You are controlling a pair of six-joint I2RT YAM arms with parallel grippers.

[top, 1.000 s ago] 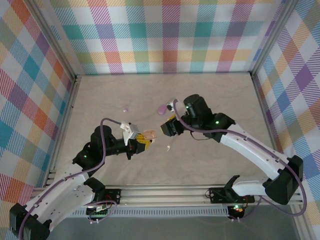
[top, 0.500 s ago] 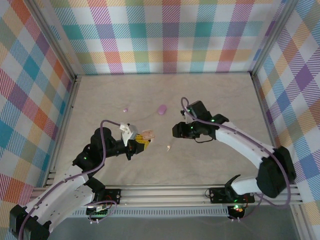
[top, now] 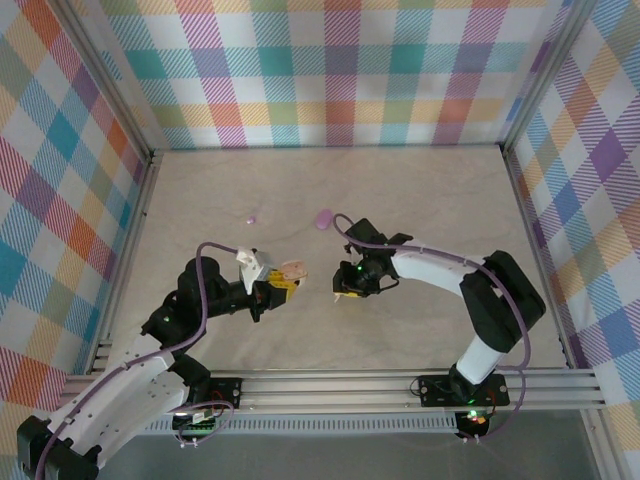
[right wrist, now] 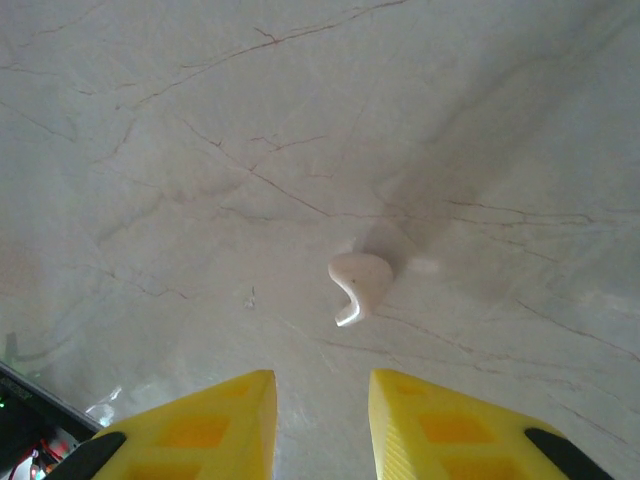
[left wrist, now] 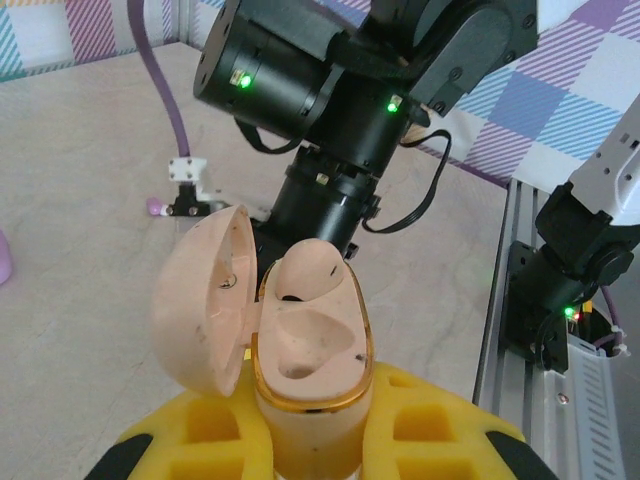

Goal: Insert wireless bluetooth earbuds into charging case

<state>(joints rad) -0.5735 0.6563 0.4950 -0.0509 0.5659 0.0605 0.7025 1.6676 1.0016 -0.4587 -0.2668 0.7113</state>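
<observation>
My right jaws just dropped over the cream earbud (right wrist: pixel 357 283) lying on the counter (right wrist: pixel 150 150), narrowing but still apart, gripping nothing. My left jaws stay clamped on the open case (left wrist: pixel 305 330), ready.

The setting is a robotics laboratory test cell. The work surface is a marble-pattern tabletop (top: pixel 420 190), enclosed on three sides by plaid-printed wall panels (top: pixel 340 70) fixed to aluminium corner posts (top: pixel 105 80). The left arm (top: pixel 120 385) and right arm (top: pixel 430 268) are bolted to an extruded aluminium rail (top: pixel 330 385) at the near edge. Purple cabling (top: pixel 218 245) and a lit green status LED (left wrist: pixel 240 82) are fitted on the arms.
</observation>
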